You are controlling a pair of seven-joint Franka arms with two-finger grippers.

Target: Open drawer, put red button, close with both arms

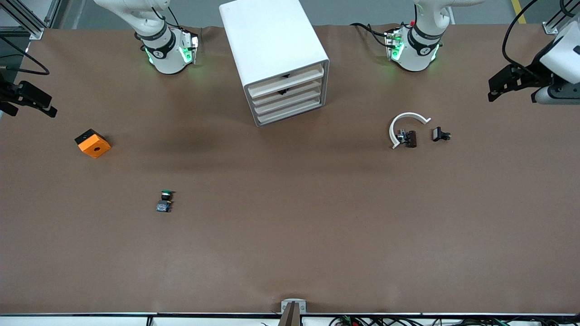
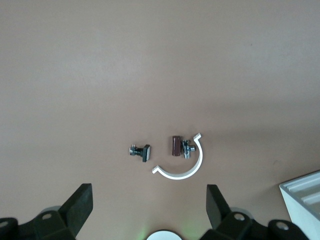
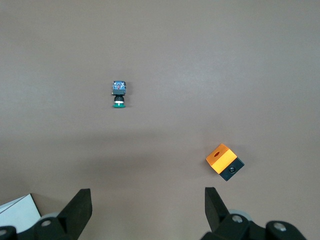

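Observation:
The white cabinet stands between the arm bases, all its drawers pushed in. The drawer, second from the top, is closed. The red button lies by the white C-shaped clip. My left gripper is open and empty, raised at the left arm's end of the table; it also shows in the left wrist view. My right gripper is open and empty, raised at the right arm's end; it also shows in the right wrist view. A corner of the cabinet shows in both wrist views.
A green-capped button lies toward the right arm's end, an orange box farther from the camera. Toward the left arm's end lie a white C-shaped clip, the red button and a small black part.

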